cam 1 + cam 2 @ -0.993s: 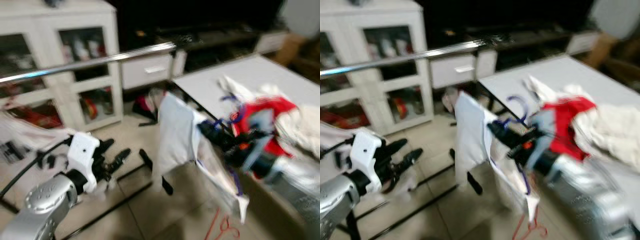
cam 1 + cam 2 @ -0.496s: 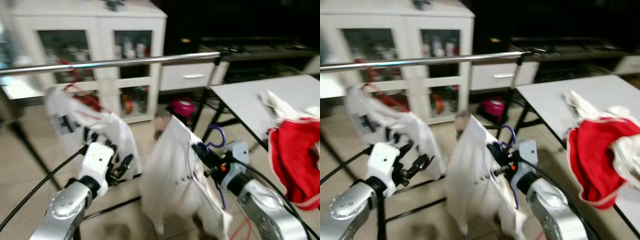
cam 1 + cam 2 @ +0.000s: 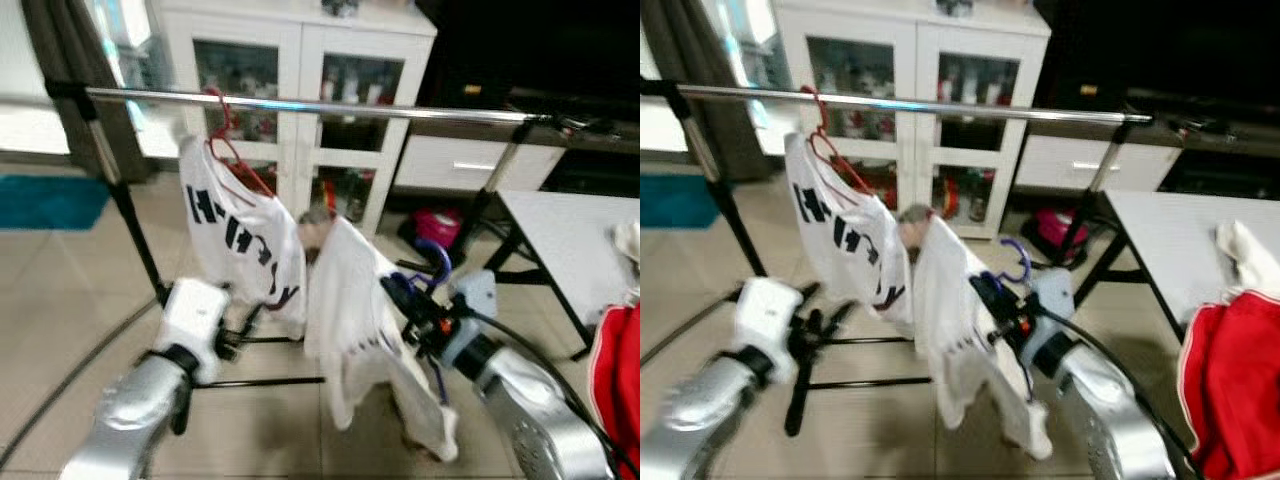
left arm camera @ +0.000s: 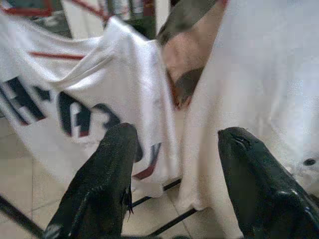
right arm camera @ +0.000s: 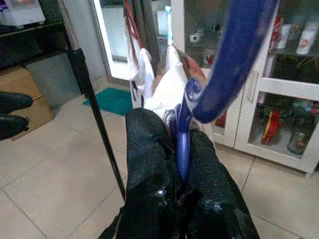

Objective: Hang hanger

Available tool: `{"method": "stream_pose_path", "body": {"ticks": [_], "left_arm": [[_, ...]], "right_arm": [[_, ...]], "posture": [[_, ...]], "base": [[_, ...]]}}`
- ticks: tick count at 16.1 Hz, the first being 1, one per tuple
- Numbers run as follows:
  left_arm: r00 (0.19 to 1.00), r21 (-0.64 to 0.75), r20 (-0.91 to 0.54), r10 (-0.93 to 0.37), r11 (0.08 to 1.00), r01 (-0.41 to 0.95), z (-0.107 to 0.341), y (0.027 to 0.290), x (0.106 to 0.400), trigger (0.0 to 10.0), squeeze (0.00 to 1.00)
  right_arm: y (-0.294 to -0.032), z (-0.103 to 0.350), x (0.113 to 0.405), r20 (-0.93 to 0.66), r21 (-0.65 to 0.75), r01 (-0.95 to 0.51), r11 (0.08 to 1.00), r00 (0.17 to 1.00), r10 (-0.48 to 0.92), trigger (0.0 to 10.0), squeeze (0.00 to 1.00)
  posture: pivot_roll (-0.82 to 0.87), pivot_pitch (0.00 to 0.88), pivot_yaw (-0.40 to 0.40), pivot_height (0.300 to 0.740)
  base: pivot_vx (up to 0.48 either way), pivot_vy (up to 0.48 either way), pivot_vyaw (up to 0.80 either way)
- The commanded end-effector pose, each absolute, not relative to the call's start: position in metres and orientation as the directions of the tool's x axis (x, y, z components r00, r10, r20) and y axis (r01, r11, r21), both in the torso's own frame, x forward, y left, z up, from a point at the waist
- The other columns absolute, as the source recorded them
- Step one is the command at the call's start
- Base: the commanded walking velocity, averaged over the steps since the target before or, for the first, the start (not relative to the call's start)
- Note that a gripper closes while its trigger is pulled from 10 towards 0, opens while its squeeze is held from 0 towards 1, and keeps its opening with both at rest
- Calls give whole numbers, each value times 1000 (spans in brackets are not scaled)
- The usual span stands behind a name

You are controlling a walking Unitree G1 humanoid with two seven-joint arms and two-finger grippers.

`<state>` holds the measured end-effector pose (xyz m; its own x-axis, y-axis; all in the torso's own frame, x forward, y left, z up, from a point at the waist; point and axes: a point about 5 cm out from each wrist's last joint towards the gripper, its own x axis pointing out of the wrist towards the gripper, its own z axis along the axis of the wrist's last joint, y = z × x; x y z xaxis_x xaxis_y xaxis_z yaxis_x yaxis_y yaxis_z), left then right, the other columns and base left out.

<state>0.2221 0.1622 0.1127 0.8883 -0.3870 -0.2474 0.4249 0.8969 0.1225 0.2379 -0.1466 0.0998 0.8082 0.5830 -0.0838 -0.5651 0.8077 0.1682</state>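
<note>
Two garments at a chrome rail (image 3: 940,105) over tiled floor (image 3: 60,280): a lettered shirt (image 3: 840,235) hangs from a red hanger (image 3: 820,125). Right pincer (image 5: 177,164) clamped on blue hanger (image 5: 219,74) with white shirt (image 3: 350,310), below rail. Left pincer (image 4: 174,164) spread, empty; white cabinet (image 3: 930,70) behind, worktop (image 3: 1170,240) right.

A white cabinet (image 3: 300,60) with 2 glass doors stands against the far wall on a beige tiled floor (image 3: 60,290). A teal mat (image 3: 45,200) lies left; a white worktop (image 3: 570,240) sits right.
</note>
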Motion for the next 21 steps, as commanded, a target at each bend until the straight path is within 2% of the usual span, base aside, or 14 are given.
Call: {"method": "stream_pose_path", "body": {"ticks": [1,2,3,7,10,11,12,13,16,17,18,19,20,21], "left_arm": [[902,154,-222,-371,900,408,120,169,227,10000,0],[897,131,-205,-392,897,422,123,171,230,10000,0],[887,102,-181,-424,889,446,129,172,234,10000,1000],[869,136,-191,-456,865,483,138,184,244,10000,1000],[847,190,-178,-501,827,529,153,197,250,10000,1000],[810,202,-196,-553,785,586,162,202,251,10000,1000],[783,220,-220,-582,752,621,165,206,248,10000,937],[769,215,-232,-596,739,638,166,207,247,10000,0],[680,166,-320,-660,668,725,156,215,237,10000,0],[619,99,-320,-717,625,775,157,214,227,10000,0],[601,87,-330,-728,610,787,156,215,223,6980,0],[597,90,-344,-725,607,789,155,216,222,4941,0],[613,108,-367,-700,622,775,152,223,223,0,0],[626,112,-359,-692,634,765,152,227,225,0,0]], "right_arm": [[-143,108,239,-46,161,-592,790,795,605,10000,0],[-140,111,240,-33,151,-615,774,779,626,10000,0],[-138,116,240,-18,139,-642,754,760,650,10000,0],[-141,129,240,3,115,-726,678,683,731,10000,0],[-151,138,234,-53,57,-831,554,552,832,10000,0],[-158,143,232,-101,18,-874,486,482,870,10000,0],[-161,147,231,-118,-2,-895,446,443,889,10000,0],[-162,150,232,-117,-2,-903,430,427,897,10000,0],[-163,166,233,-85,-16,-938,345,345,935,10000,0],[-164,170,235,-76,-20,-946,325,325,943,10000,0],[-164,171,236,-72,-19,-948,318,319,945,10000,0],[-164,172,236,-71,-20,-950,313,313,947,10000,0],[-163,173,236,-69,-22,-956,292,293,954,10000,0],[-162,174,236,-66,-21,-959,281,282,957,10000,0]], "posture": [[-10,0,-76,740],[-11,0,-74,740],[-11,0,-73,740],[-15,0,-64,740],[-17,0,-64,740],[-24,0,-59,740],[-24,0,-59,740],[-33,0,-58,740],[-35,0,-59,740],[-36,0,-59,740],[-34,0,-58,740],[-34,0,-58,740],[-32,0,-58,740],[-31,0,-58,740]], "base": [[0,0,0],[0,0,0],[0,0,0],[0,0,0],[0,0,0],[0,0,0],[0,0,0],[0,0,0],[0,0,0],[0,0,0],[0,0,0],[0,0,0],[0,0,0],[0,0,0]]}}
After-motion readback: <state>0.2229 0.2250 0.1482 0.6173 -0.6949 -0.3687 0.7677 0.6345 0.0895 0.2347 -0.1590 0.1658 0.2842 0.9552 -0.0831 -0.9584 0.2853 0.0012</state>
